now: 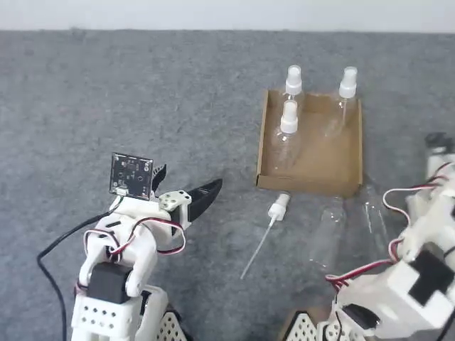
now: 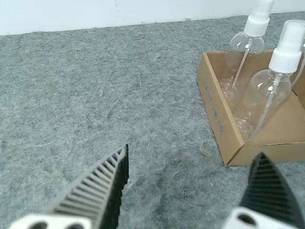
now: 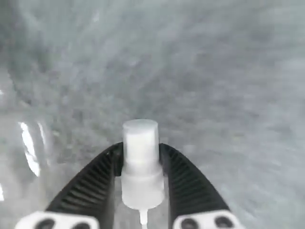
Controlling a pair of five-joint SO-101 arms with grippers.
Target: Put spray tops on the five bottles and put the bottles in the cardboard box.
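My right gripper pinched a spray top, my left gripper spread empty, and I feared toppling the unsteadied bare bottle.

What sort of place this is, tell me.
Probably a robotics test bench: a grey felt mat for a worktop, a plain white wall behind, and the left arm and right arm beside a cardboard box holding spray bottles.

Grey felt tabletop, white wall
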